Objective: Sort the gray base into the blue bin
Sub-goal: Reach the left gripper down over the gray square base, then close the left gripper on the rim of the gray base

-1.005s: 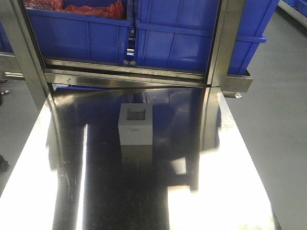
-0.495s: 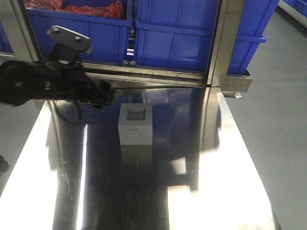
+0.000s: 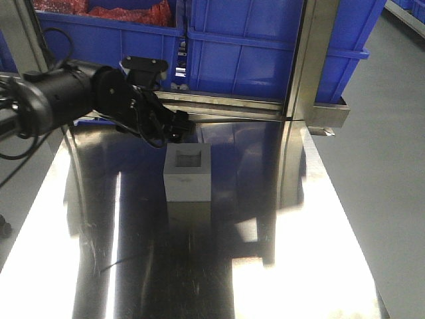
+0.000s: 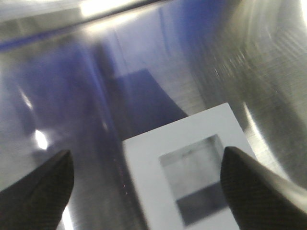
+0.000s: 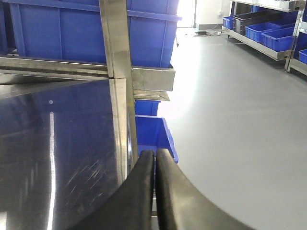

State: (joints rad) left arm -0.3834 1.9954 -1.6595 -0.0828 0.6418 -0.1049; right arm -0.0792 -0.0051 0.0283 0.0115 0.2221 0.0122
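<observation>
The gray block (image 3: 188, 171) is sitting recess-up on the surface (image 3: 299, 232), near the far blue bins (image 3: 246, 53). The left end effector (image 3: 182, 125) is hovering just behind it, fingers apart. The right end effector (image 5: 154, 160) is sitting pressed together at the surface's right edge.

no readable text, labels, numbers, signs anywhere

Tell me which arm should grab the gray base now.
Left. The left claw, open, hangs close to the gray base, seen between its fingers. The right claw is shut, and its camera shows no base.
</observation>
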